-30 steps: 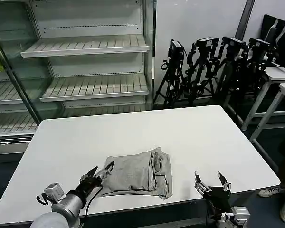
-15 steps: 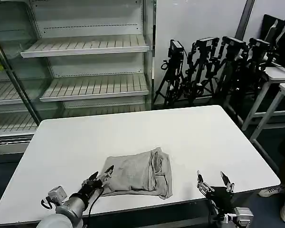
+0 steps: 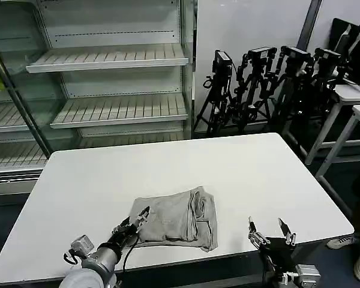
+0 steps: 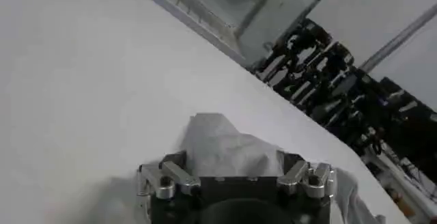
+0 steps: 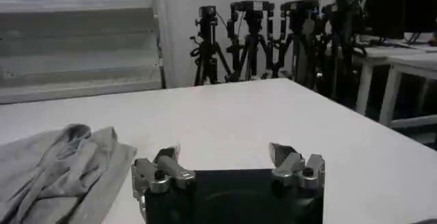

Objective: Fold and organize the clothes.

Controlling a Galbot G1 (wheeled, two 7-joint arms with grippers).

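Grey T-shirt [image 3: 177, 217] touching left tool [image 3: 135, 221]

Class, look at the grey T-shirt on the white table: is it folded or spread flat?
Folded. The T-shirt lies as a compact, layered bundle near the table's front edge, with bunched folds along its right side.

Lit evenly and fairly brightly from overhead, with no hard glare on the white table [image 3: 168, 168]. Casting only a thin soft shadow under the edge of the grey T-shirt [image 3: 177, 219] and a faint one beside the left gripper [image 3: 136, 221]. Falling darker toward the tripods [image 3: 270, 84] at the back. Showing milky reflections in the glass panel [image 3: 18, 102] beside the shelves. Blurring slightly in the left wrist view, with only the background soft. Staying somewhat sharper in the right wrist view, where the shelves are washing out.
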